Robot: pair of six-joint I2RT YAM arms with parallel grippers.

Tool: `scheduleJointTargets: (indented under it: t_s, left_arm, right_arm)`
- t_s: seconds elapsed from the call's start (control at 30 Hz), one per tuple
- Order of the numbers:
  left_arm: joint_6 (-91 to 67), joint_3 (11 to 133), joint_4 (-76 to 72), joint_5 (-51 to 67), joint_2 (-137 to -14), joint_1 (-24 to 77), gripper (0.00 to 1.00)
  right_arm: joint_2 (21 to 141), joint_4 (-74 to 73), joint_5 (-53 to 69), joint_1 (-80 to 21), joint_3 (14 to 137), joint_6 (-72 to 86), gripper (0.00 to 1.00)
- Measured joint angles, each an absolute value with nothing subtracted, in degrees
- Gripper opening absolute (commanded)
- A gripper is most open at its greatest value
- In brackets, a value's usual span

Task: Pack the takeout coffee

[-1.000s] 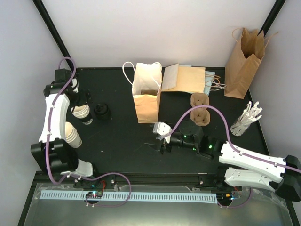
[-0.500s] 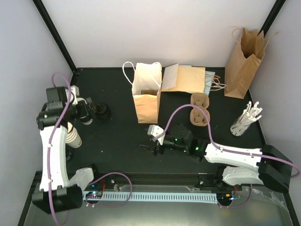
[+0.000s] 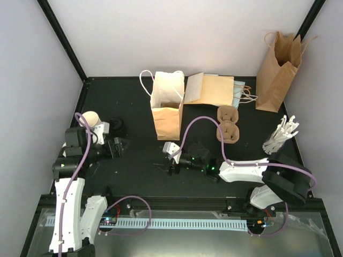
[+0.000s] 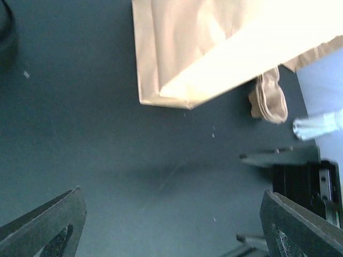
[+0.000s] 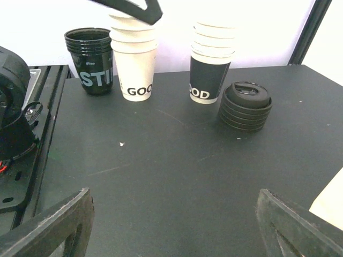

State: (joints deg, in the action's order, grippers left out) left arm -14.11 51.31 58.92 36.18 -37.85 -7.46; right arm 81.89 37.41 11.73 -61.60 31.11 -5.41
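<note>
Paper cups (image 5: 133,69) show lettering only in right wrist view

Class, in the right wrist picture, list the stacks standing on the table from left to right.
Stack of black cups, stack of white cups, white cups stacked in a black cup, pile of black lids.

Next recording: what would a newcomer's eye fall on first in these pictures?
The tan paper bag standing open mid-table stands out first. The left gripper, off to its left, and the right gripper, just in front of it, are both open and empty. Near the table's left edge, the right wrist view shows stacked paper cups beside a pile of black lids.
</note>
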Motion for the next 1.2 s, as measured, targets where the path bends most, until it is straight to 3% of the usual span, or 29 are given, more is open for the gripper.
scheduleJointTargets:
  t_s: [0.4,0.73,1.2]
  left_arm:
    - [-14.8,47.6,59.0,36.0,-38.5,-5.3,0.91]
    - [-12.3,57.2,60.4,22.7,-46.0,-5.1,0.81]
    - [-10.8,60.3,60.2,16.0,-49.7,-5.1,0.79]
  right_arm:
    - [82.9,37.3,12.6,-61.3,31.2,-6.0,0.89]
    - [77.4,30.1,12.5,-61.3,33.1,-7.4,0.96]
    - [72.9,21.7,12.1,-61.3,35.6,-8.9,1.00]
